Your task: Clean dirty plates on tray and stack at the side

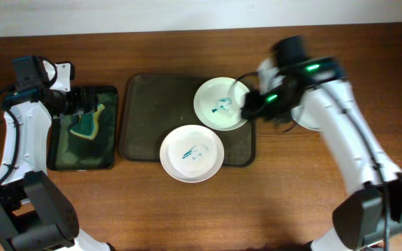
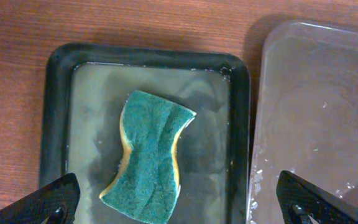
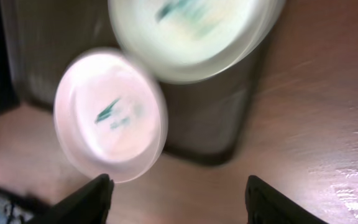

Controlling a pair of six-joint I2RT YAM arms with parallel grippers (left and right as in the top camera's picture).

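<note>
On the bench (image 1: 292,202), one stained plate (image 1: 192,153) overhangs the tray (image 1: 138,111) at its 6 o'clock edge; the second plate (image 1: 220,103) lies at 1 o'clock. The right hand (image 1: 251,104), fingers apart and empty, hovers at that plate's 3 o'clock rim. The left hand (image 1: 89,103), fingers apart, hangs over the sponge (image 2: 149,155).

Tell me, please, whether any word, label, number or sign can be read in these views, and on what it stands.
None: no readable word, number, brand or sign shows in any view.
The teal marks on the upper plate and the lower plate are smears, not writing.
The sponge bears no print that I can see.
The right wrist view is blurred by motion, so any fine print there would be lost.
</note>
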